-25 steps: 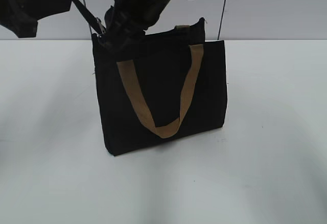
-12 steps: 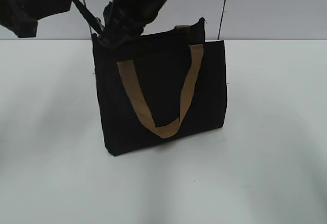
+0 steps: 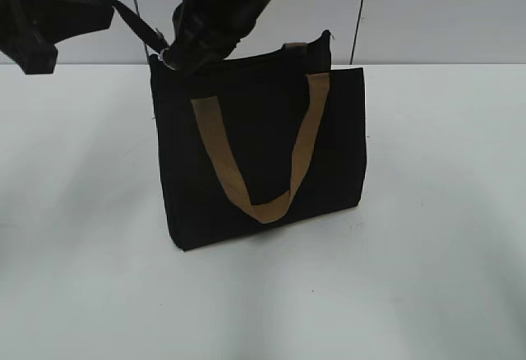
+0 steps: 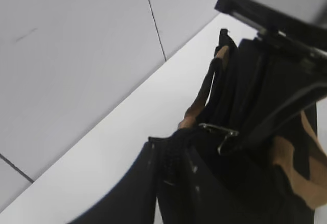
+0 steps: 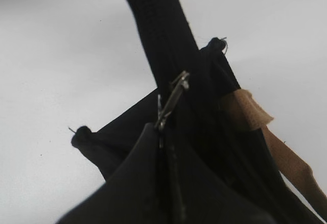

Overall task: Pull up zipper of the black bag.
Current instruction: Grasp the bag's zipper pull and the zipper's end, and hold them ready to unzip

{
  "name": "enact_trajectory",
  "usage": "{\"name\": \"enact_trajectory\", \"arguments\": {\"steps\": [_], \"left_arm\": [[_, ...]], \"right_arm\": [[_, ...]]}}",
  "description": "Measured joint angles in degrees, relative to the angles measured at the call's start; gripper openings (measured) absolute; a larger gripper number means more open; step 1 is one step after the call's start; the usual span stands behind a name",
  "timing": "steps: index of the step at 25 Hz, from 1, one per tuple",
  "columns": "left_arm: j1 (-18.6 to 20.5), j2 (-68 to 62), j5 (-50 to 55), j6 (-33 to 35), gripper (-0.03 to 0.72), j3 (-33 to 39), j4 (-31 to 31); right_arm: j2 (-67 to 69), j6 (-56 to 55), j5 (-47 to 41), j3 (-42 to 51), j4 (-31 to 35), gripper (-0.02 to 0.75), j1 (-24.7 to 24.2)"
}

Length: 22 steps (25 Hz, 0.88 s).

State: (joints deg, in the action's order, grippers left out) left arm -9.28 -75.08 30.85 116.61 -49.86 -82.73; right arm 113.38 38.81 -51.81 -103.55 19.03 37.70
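Observation:
The black bag (image 3: 263, 154) stands upright on the white table, with a tan handle (image 3: 304, 138) hanging down its front. My right gripper (image 3: 174, 57) reaches across to the bag's top left corner. In the right wrist view it (image 5: 162, 132) is shut on the zipper's grey metal pull tab (image 5: 172, 98). The black zipper line (image 5: 158, 29) runs away from the tab. My left gripper (image 3: 99, 6) hovers up and left of the bag. In the left wrist view it (image 4: 176, 183) is shut on the black end of the zipper.
The white table (image 3: 427, 278) spreads around the bag on all sides. A pale wall (image 3: 436, 15) with thin vertical seams stands close behind the bag. The black end of the zipper stretches from my left gripper to the bag's corner.
My right gripper has closed at the bag's top left corner. The bag's top has shifted a little to the right. My left gripper has stayed at about the same height.

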Motion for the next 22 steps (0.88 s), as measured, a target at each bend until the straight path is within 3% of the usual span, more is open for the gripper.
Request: {"name": "enact_trajectory", "arguments": {"steps": [11, 22], "left_arm": [[0.00, 0.10, 0.63, -20.86, 0.075, 0.00, 29.79], [-0.06, 0.22, 1.03, -31.46, 0.075, 0.00, 38.57]], "right_arm": [[-1.91, -0.05, -2.22, -0.04, -0.59, -0.001, -0.70], [-1.91, 0.00, -2.90, -0.04, -8.26, -0.001, -0.70]]}}
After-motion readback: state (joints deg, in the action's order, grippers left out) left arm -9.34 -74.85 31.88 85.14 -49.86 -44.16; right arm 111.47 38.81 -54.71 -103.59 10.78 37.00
